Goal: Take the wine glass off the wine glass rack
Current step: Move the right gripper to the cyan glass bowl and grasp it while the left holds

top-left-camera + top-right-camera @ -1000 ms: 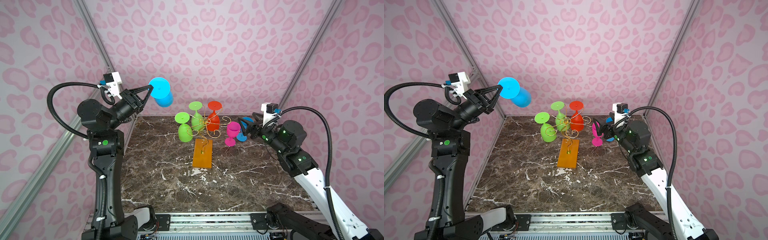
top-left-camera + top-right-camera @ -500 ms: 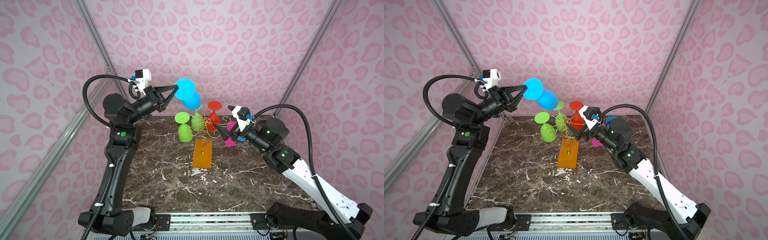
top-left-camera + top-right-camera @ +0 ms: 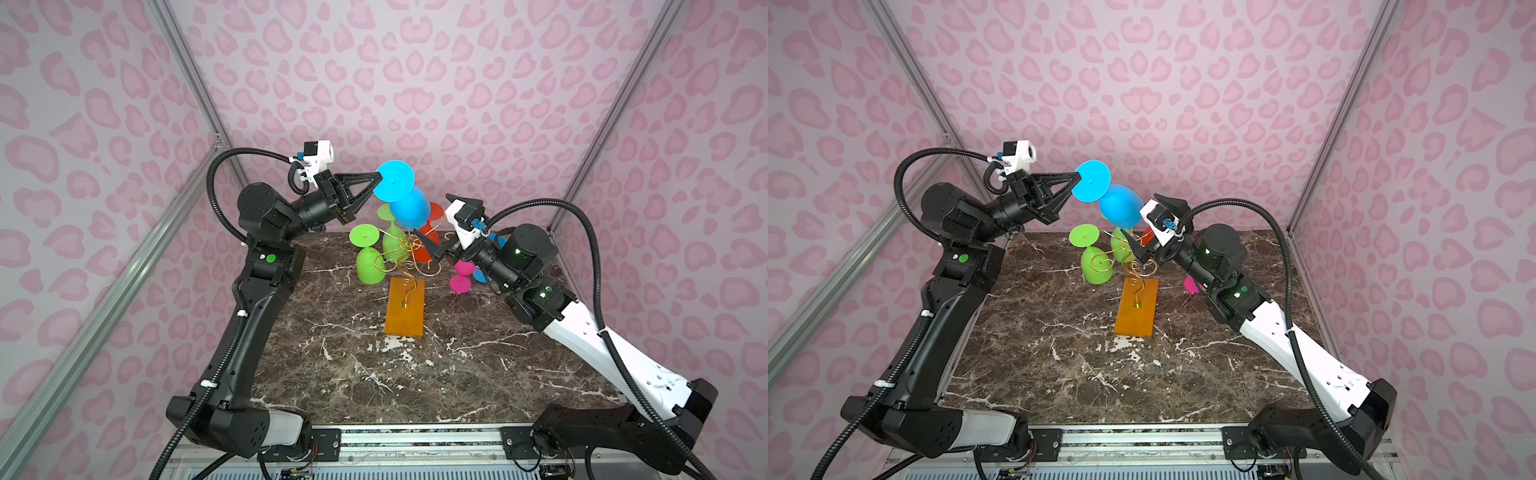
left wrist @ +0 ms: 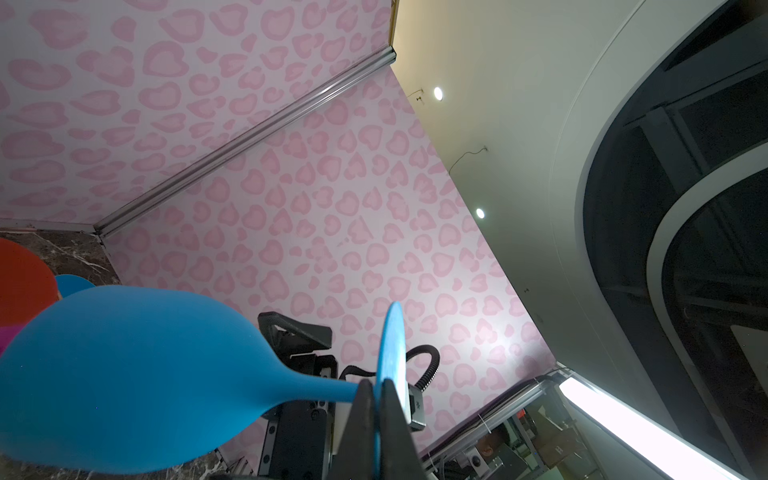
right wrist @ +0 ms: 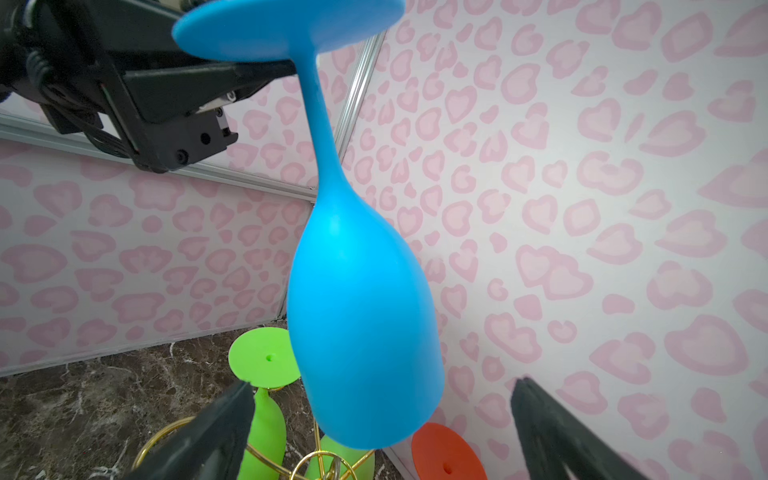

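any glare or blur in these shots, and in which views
Left wrist view: a light strip blows out white; the blue wine glass is shaded underneath. Right wrist view: the right tool has soft near fingers, the glass sharp. Both top views: evenly lit, no glare.

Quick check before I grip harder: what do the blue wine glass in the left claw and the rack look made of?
Blue wine glass: opaque, matte and evenly coloured, with no see-through and no sharp glints. It is probably plastic or silicone, not real glass. Wine glass rack: thin, shiny gold wire, likely metal, on a smooth orange-brown base that looks like varnished wood.
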Robot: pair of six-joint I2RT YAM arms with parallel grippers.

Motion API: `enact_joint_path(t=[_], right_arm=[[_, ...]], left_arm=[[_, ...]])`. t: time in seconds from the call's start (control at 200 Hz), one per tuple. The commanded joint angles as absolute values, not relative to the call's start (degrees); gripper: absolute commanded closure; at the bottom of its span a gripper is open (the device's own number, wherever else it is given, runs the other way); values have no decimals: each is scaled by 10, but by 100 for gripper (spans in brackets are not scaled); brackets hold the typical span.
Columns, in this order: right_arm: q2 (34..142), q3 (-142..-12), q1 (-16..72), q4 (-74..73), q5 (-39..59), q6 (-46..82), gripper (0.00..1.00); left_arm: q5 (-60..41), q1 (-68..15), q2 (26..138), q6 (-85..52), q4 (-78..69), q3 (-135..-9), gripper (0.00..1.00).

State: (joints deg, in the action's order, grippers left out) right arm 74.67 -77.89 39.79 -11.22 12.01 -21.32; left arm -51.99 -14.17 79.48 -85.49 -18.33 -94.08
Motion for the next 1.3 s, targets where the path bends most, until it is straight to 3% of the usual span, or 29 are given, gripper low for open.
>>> enact_joint_path(t=[0.0, 0.88, 1.295], right_arm=[[765, -793, 399, -139, 121, -218, 2], [856, -882, 399, -150, 142, -176, 2], [856, -882, 399, -143, 143, -162, 13]], left_arm=[[-516, -146, 795, -869, -234, -949, 96], [-516, -158, 793, -912, -270, -930, 96], [-516, -159, 793, -918, -275, -929, 96]])
